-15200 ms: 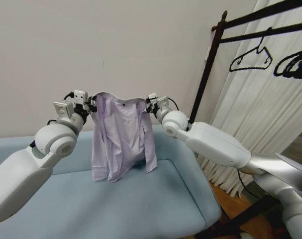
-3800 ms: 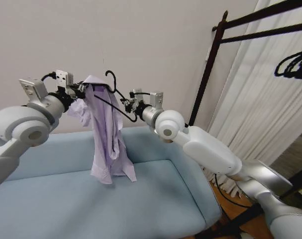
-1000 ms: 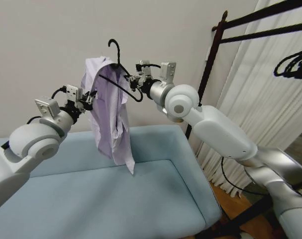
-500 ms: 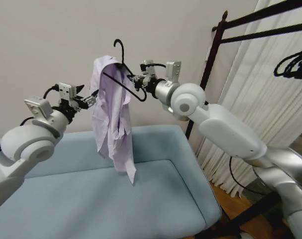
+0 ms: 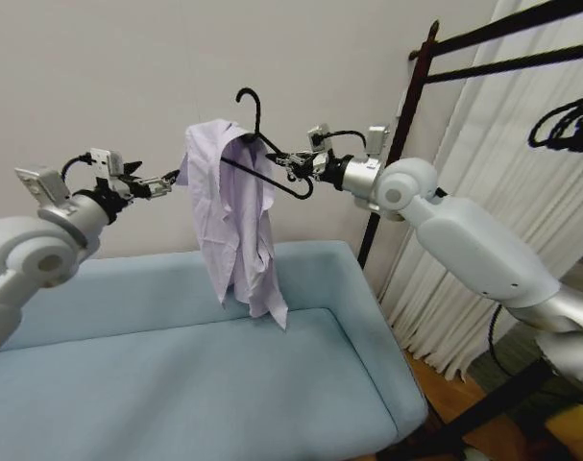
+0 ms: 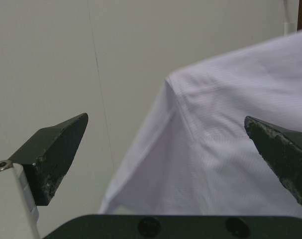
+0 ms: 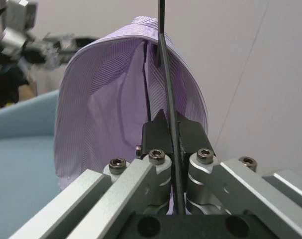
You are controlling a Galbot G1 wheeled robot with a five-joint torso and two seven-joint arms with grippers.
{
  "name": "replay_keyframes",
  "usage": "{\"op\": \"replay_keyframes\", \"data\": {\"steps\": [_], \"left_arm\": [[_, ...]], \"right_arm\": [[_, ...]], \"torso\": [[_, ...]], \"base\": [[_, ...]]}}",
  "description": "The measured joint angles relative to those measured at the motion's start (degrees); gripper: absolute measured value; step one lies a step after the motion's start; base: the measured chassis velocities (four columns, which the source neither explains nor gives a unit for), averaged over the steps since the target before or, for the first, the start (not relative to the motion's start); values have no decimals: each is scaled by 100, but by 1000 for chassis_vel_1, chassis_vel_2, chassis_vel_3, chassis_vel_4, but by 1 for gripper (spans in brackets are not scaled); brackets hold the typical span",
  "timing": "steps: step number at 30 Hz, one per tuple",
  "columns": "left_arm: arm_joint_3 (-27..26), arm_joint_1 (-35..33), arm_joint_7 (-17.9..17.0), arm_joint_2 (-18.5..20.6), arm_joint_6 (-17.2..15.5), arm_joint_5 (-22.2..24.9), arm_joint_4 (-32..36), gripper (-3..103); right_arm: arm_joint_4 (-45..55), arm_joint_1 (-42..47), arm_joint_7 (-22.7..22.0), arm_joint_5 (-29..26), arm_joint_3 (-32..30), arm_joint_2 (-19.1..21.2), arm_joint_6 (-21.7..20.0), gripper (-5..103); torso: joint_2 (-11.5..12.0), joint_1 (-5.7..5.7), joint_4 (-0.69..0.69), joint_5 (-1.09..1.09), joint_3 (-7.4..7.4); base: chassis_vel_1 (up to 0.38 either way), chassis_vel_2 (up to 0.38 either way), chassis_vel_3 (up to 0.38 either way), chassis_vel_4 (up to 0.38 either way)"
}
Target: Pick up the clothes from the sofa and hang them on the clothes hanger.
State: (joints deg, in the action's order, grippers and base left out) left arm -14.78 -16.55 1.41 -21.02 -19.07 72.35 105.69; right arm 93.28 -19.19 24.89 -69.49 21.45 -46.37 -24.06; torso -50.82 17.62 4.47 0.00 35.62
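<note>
Sofa (image 5: 176, 384) | right end effector (image 5: 293, 163) grips hanger (image 5: 277, 181) bearing shirt (image 5: 233, 221) | left end effector (image 5: 161, 180) beside

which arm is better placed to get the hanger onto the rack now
Right. The right gripper is shut on the hanger carrying the shirt, nearer the rack. The left gripper is open, apart from the shirt, on the far side.

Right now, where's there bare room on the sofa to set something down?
The sofa seat is all bare in view, backrest to front edge, below the hanging shirt. Crowded higher up: the right tool clamps the hanger, the open left tool hovers beside the shirt.
</note>
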Motion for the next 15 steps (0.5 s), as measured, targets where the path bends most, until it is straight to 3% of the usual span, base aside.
{"op": "replay_keyframes", "data": {"steps": [4,5,9,10,13,14,15], "left_arm": [[145,391,994,-44,-217,31,-580,100],[145,391,994,-44,-217,31,-580,100],[241,648,1970,-81,-603,73,-912,100],[241,648,1970,-81,-603,73,-912,100],[777,1099,2631,-91,-624,123,-1220,100],[777,1099,2631,-91,-624,123,-1220,100],[1029,1309,2851,-95,-613,149,-1366,100]], "right_arm": [[-88,77,475,534,9,17,87,1],[-88,77,475,534,9,17,87,1],[-210,89,716,955,69,-47,272,1],[-210,89,716,955,69,-47,272,1],[-275,73,1027,1118,75,-133,387,1],[-275,73,1027,1118,75,-133,387,1],[-270,71,1112,1131,79,-133,400,1]], "torso": [[0,0,-2,-1,0],[0,0,-2,-1,0],[0,0,-1,0,0],[0,0,-1,0,0],[0,0,-3,-1,0],[0,0,-3,-1,0],[0,0,-2,-2,0]], "base": [[0,0,0,0],[0,0,0,0],[0,0,0,0],[0,0,0,0],[0,0,0,0],[0,0,0,0],[0,0,0,0]]}}
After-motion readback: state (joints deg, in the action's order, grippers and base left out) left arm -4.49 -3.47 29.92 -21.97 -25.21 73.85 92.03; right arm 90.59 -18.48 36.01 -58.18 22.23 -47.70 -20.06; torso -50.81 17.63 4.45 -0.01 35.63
